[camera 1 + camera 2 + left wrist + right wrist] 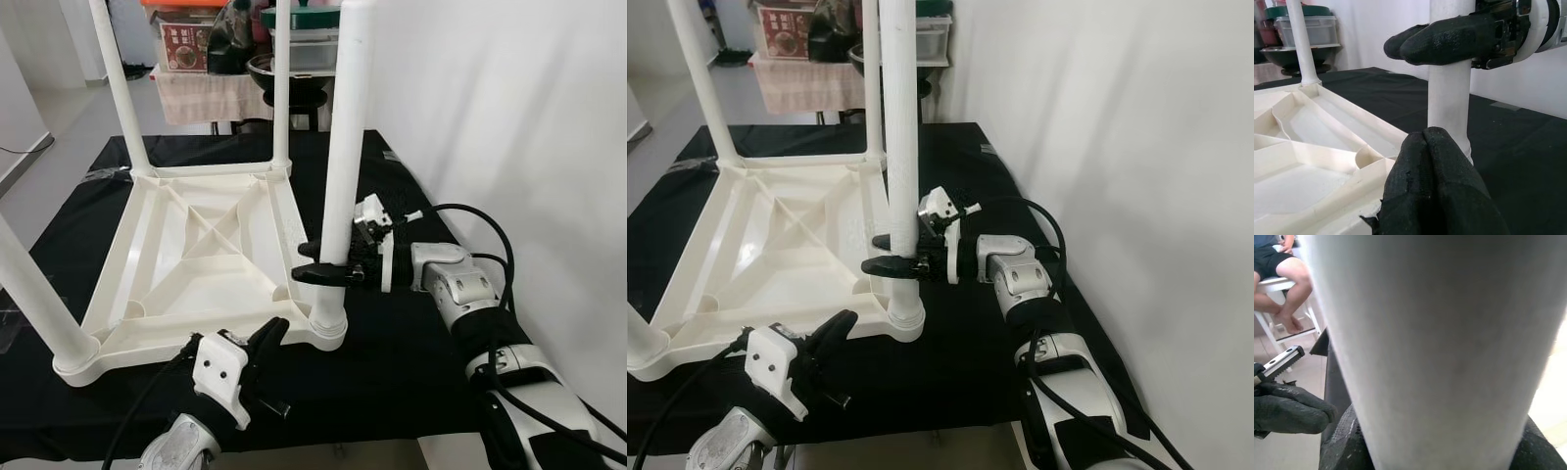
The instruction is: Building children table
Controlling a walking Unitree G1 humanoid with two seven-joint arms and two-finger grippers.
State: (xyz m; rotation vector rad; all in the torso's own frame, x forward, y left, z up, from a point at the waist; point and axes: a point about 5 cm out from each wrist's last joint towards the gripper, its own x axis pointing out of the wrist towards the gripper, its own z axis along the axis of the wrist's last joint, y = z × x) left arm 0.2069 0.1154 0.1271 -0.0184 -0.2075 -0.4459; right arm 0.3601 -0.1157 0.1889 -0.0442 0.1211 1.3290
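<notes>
Children's table top (196, 264), a white ribbed square plastic panel, lies upside down on the black-covered surface (411, 343) with its underside webbing facing up. Four white cylindrical plastic legs stand in its corner sockets: two far ones (122, 93) (281, 83), one near-left (34, 289), and the near-right leg (343, 157) that I am working on. My right end effector (323, 262) reaches in from the right, its two black fingers closed around that leg a little above the socket collar (328, 328). My left end effector (269, 335) rests at the near edge of the panel just beside the same corner, its fingers pressed together with nothing between them; I judge it to be bracing the panel.

Step in hand, as I read it: seating the fourth leg. I cannot tell whether it is fully home. The next move calls for pressing or twisting the leg straight down along its axis while the panel is held steady, then letting go and turning the table upright.

Behind the surface stands a cloth-draped stand carrying storage boxes (186, 39). A seated person's bare legs (1288, 289) are in the right wrist view.
</notes>
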